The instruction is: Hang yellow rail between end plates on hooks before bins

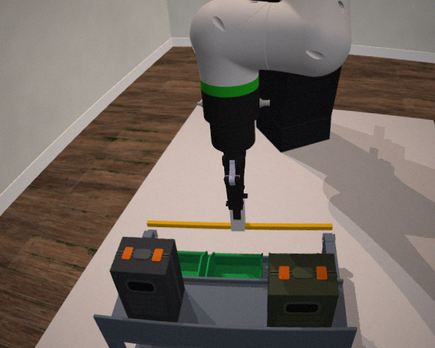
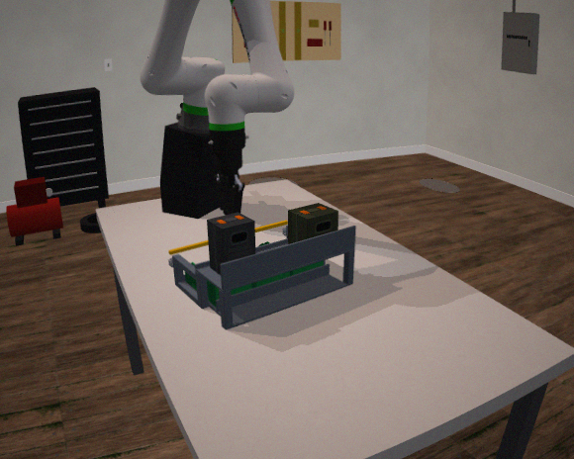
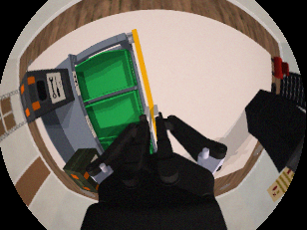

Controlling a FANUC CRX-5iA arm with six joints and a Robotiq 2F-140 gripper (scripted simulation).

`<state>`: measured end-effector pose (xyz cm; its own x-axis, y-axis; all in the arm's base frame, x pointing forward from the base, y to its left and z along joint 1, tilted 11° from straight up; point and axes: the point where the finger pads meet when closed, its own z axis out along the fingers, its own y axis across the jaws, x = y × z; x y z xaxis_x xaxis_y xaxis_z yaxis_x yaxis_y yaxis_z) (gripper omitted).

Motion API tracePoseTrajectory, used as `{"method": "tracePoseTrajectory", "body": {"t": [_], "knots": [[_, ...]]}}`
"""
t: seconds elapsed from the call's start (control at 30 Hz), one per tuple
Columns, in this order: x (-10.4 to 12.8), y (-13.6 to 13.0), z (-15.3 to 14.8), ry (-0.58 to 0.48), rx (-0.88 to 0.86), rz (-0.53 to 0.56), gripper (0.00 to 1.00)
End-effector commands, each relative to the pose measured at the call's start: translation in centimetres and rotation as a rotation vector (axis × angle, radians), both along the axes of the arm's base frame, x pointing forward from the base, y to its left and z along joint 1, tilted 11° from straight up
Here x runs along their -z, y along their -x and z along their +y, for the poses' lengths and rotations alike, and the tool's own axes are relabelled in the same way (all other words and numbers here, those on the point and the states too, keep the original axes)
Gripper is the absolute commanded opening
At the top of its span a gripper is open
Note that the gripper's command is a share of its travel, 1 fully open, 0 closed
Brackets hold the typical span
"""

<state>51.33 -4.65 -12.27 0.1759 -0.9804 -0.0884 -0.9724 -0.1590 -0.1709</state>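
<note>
The yellow rail (image 1: 246, 226) is long and thin. My gripper (image 1: 238, 223) is shut on its middle and holds it level, just above the far side of the grey rack (image 1: 229, 296). The two grey hooks stand at the rack's far corners, the left hook (image 1: 150, 234) and the right hook (image 1: 328, 240). The rail's ends lie a little above and beyond them. In the exterior view the rail (image 2: 229, 237) runs behind the boxes. In the wrist view the rail (image 3: 146, 87) runs along the edge of the green bins (image 3: 113, 97), between my fingers (image 3: 157, 134).
A dark grey box (image 1: 147, 279) and an olive box (image 1: 302, 289) with orange latches sit on the rack, left and right. Green bins (image 1: 220, 264) lie between them. The robot's black base (image 1: 293, 109) stands behind.
</note>
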Motion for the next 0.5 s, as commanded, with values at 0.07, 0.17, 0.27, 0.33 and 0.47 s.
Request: {"method": "tracePoseTrajectory", "body": {"t": [0.07,0.17,0.27,0.33,0.47], "knots": [[0.1,-1.4,0.2,0.0,0.0,0.0,0.0],[0.1,-1.8,0.3,0.0,0.0,0.0,0.0],[0.1,-1.8,0.3,0.0,0.0,0.0,0.0],[0.1,-1.8,0.3,0.0,0.0,0.0,0.0],[0.1,-1.8,0.3,0.0,0.0,0.0,0.0]]}}
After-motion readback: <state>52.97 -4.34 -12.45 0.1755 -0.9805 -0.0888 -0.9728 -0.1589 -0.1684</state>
